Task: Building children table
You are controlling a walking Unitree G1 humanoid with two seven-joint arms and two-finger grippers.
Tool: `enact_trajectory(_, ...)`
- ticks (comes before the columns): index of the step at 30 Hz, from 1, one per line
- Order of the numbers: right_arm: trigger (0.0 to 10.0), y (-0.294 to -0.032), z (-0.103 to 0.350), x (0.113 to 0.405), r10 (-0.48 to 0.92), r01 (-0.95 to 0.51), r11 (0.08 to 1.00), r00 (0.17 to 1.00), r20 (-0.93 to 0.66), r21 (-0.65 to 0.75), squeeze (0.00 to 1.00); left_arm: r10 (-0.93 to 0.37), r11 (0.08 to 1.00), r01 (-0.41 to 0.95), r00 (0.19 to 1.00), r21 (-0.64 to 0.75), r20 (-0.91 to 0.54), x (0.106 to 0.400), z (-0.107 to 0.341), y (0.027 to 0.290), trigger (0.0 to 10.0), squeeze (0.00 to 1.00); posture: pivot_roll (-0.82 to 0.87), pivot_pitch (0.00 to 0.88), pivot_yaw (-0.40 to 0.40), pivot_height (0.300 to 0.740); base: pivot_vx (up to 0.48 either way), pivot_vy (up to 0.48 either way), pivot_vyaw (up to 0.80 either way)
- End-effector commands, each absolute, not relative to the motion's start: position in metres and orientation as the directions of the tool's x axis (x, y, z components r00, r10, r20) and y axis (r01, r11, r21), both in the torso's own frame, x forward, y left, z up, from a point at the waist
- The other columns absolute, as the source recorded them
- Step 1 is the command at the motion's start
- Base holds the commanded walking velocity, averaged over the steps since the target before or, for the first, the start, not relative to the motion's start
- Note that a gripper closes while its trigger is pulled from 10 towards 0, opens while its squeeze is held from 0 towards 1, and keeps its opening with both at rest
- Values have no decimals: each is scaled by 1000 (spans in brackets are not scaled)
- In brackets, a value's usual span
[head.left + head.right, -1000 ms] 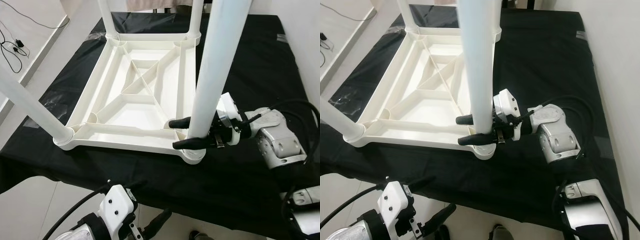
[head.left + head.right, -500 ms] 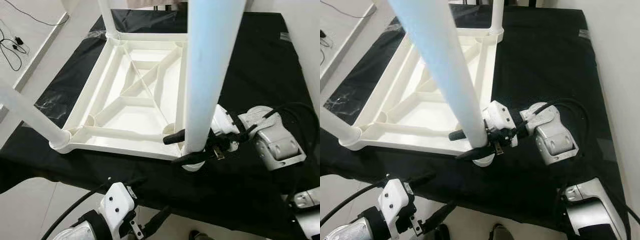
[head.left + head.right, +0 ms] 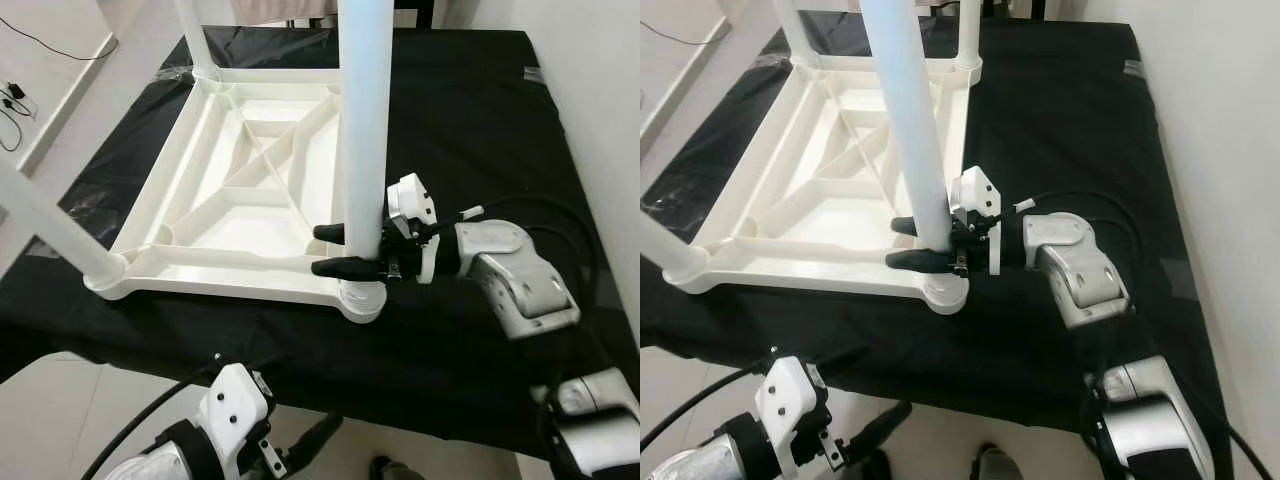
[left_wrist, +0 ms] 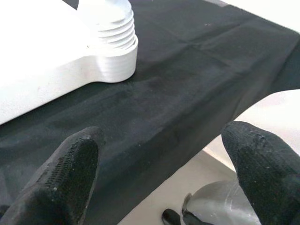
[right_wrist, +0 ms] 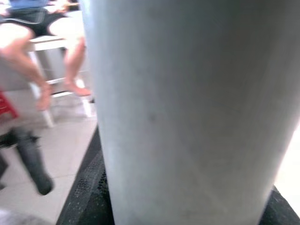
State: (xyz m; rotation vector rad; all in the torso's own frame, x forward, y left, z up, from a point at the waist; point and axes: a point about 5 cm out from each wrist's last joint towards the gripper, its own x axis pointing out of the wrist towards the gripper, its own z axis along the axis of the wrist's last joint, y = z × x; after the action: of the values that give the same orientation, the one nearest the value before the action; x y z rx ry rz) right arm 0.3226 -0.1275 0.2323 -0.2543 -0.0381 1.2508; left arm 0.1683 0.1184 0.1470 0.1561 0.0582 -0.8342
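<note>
Right pincer (image 3: 340,252) pinching white table leg (image 3: 364,120), left pincer (image 4: 159,164) spread, no writing

Home room: tiled floor (image 3: 60,90), black-draped worktable (image 3: 470,110), seated person (image 5: 42,42).

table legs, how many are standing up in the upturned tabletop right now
4 legs: near-right one in the right end effector, near-left, far-left, far-right.

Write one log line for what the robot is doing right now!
right pincer: shut on table leg near corner socket | left pincer: open, idle below cloth edge | tabletop: upside down on black cloth
</note>
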Motion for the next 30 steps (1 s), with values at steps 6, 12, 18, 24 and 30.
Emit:
enact_trajectory(6,10000,-146,163,308,502,-540,828,834,-227,-152,0,-736,657,747,664,99,-133,165,142,118,10000,0,-15,321,5,740,0,0,0)
enact_trajectory(12,10000,-125,160,275,213,-228,960,971,-105,-162,0,-732,661,744,668,103,-134,167,142,120,10000,0,-13,313,22,740,0,0,0)
enact_trajectory(18,10000,-122,169,284,171,-174,972,985,-32,-158,0,-733,657,746,666,108,-139,170,141,120,10000,0,-15,296,30,740,0,0,0)
enact_trajectory(24,10000,-112,172,279,159,-160,986,987,-29,-46,0,-733,656,746,666,112,-138,173,140,120,10000,0,-18,290,32,740,0,0,0)
enact_trajectory(30,10000,-92,204,282,574,-576,817,810,120,-25,0,-735,654,748,664,113,-136,176,140,119,10000,0,-24,286,37,740,0,0,0)
